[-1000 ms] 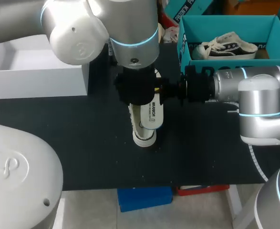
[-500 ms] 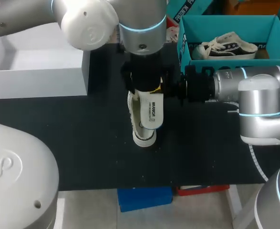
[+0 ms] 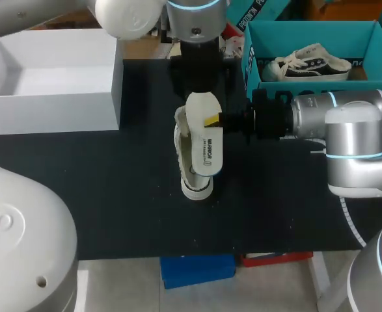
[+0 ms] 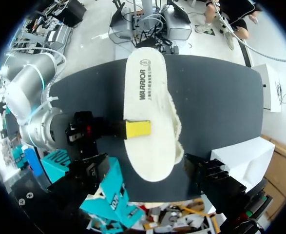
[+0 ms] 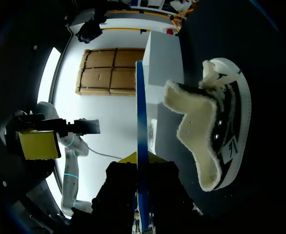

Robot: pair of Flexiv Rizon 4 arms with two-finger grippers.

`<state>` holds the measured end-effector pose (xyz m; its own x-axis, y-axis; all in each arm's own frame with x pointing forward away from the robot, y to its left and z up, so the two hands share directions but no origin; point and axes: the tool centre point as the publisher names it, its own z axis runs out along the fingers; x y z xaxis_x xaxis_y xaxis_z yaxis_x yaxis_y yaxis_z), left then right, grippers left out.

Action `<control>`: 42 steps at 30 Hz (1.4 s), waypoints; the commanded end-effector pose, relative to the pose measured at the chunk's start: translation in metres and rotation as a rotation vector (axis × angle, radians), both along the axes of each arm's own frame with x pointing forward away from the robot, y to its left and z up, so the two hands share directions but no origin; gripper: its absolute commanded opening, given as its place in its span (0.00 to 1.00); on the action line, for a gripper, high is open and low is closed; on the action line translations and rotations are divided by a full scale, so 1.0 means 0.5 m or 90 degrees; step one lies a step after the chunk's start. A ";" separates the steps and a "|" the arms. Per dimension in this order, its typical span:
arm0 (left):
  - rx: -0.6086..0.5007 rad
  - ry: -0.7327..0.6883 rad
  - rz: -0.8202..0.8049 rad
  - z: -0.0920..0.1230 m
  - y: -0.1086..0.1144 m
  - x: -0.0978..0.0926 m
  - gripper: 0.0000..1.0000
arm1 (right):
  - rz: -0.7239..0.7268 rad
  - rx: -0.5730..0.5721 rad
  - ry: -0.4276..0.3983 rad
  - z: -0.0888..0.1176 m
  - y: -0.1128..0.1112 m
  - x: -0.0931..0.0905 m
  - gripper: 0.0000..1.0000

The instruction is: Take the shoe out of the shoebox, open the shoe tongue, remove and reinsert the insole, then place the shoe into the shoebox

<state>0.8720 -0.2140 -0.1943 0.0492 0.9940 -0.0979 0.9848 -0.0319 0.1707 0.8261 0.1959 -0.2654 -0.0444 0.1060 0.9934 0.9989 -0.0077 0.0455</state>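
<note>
Left end effector (image 3: pixel 197 73) has lifted clear, fingers spread and empty; right end effector (image 3: pixel 213 121) stays clamped on the cream foam insole (image 3: pixel 204 148), held just above the black-and-white canvas shoe (image 3: pixel 194 187) lying on the black bench (image 3: pixel 112 195); reinsertion likely comes next.

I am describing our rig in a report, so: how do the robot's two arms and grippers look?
The left arm and the right arm are rounded silver-white tubes, each with a light-blue ring at a joint. A looped emblem marks the left arm's near shell. The left gripper and the right gripper are black and blocky; a yellow fingertip shows on the right one.
</note>
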 end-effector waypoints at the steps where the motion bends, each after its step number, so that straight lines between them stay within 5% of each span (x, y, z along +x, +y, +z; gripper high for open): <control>1: 0.003 0.016 0.001 -0.013 -0.009 0.054 1.00 | -0.002 -0.001 0.000 0.000 0.003 -0.001 0.00; 11: -0.001 0.028 0.011 -0.024 -0.014 0.157 1.00 | -0.002 -0.001 0.000 0.000 0.003 -0.001 0.00; 22: -0.004 0.045 0.030 -0.026 -0.025 0.190 1.00 | -0.002 -0.001 0.000 0.000 0.003 -0.001 0.00; 34: 0.004 0.041 0.040 -0.002 0.011 0.109 1.00 | -0.002 -0.001 0.000 0.000 0.003 -0.001 0.00; 42: 0.006 0.043 0.058 -0.001 0.045 0.004 1.00 | -0.002 -0.001 0.000 0.000 0.003 -0.001 0.00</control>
<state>0.8959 -0.2031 -0.1955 -0.0478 0.9963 -0.0709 0.9972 0.0517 0.0537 0.8262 0.1960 -0.2654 -0.0444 0.1060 0.9934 0.9989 -0.0077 0.0455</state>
